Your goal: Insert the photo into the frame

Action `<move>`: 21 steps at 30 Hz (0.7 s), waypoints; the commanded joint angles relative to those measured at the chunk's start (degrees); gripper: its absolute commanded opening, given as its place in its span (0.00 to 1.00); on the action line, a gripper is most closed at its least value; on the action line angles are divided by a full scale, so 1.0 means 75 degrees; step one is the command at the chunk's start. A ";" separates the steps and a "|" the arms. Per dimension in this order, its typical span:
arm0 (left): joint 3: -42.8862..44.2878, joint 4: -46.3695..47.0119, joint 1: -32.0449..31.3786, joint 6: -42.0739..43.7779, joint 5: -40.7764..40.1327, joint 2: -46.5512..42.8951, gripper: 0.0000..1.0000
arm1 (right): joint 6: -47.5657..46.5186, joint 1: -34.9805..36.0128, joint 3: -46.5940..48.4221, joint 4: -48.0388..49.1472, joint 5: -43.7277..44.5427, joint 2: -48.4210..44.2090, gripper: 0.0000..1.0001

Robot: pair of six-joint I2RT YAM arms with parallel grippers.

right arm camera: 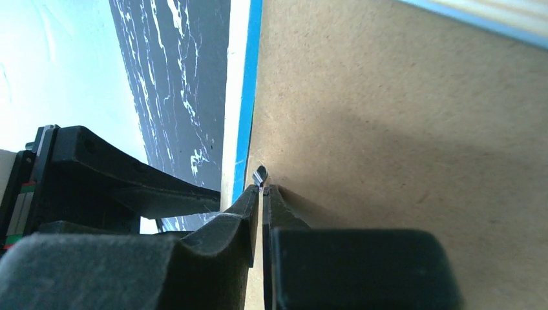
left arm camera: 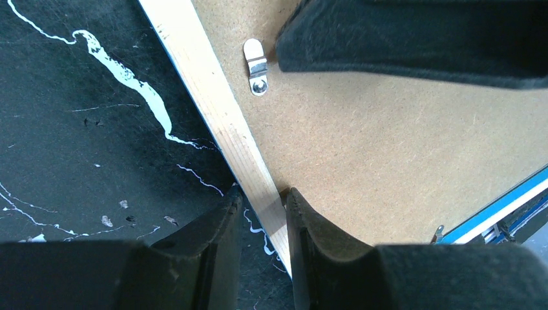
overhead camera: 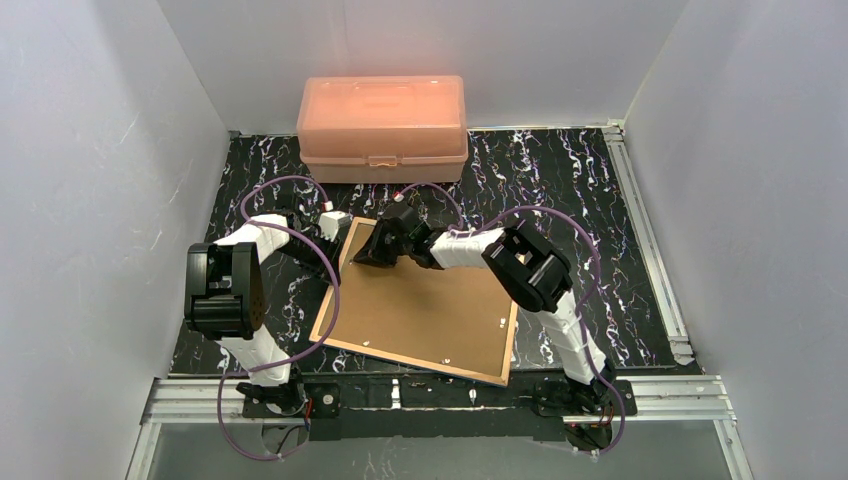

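frame (overhead camera: 430,315): face down, backing up
left gripper (left arm camera: 263,197): narrow, clamping frame's wooden edge, 10 o'clock
right gripper (right arm camera: 263,188): nearly closed, pinching clip (right arm camera: 260,173), 11 o'clock

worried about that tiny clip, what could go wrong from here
1. The right pincer is pinched on just the tip of a small metal clip on the back of the frame. With so little gripped, it could slip off or bend the clip.
2. The left pincer holds only the frame's thin wooden rim, so a hard tug from the other arm could twist or drag the frame.
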 commanded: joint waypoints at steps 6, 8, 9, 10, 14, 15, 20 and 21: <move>-0.0373 -0.0490 -0.0189 0.0377 -0.0291 0.0105 0.16 | -0.0296 -0.0180 0.0033 -0.0299 0.0567 0.0068 0.16; -0.0371 -0.0480 -0.0192 0.0371 -0.0272 0.0105 0.16 | -0.0217 -0.0173 0.0108 -0.0289 0.0463 0.0169 0.16; -0.0366 -0.0481 -0.0189 0.0369 -0.0263 0.0103 0.16 | -0.0173 -0.0165 0.0101 -0.0224 0.0394 0.0199 0.16; -0.0361 -0.0483 -0.0189 0.0368 -0.0254 0.0115 0.16 | -0.0151 -0.0148 0.0111 -0.0197 0.0353 0.0233 0.16; -0.0360 -0.0480 -0.0192 0.0376 -0.0265 0.0137 0.15 | -0.0089 -0.0078 0.0219 -0.0161 0.0183 0.0352 0.15; -0.0355 -0.0483 -0.0191 0.0374 -0.0265 0.0143 0.15 | -0.0074 -0.0056 0.0250 -0.0142 0.0134 0.0370 0.16; -0.0360 -0.0486 -0.0187 0.0365 -0.0265 0.0152 0.15 | 0.0066 -0.0013 0.0233 -0.0057 -0.0045 0.0415 0.15; -0.0360 -0.0478 -0.0190 0.0375 -0.0274 0.0149 0.15 | 0.0073 -0.0004 0.0222 -0.0063 -0.0079 0.0426 0.16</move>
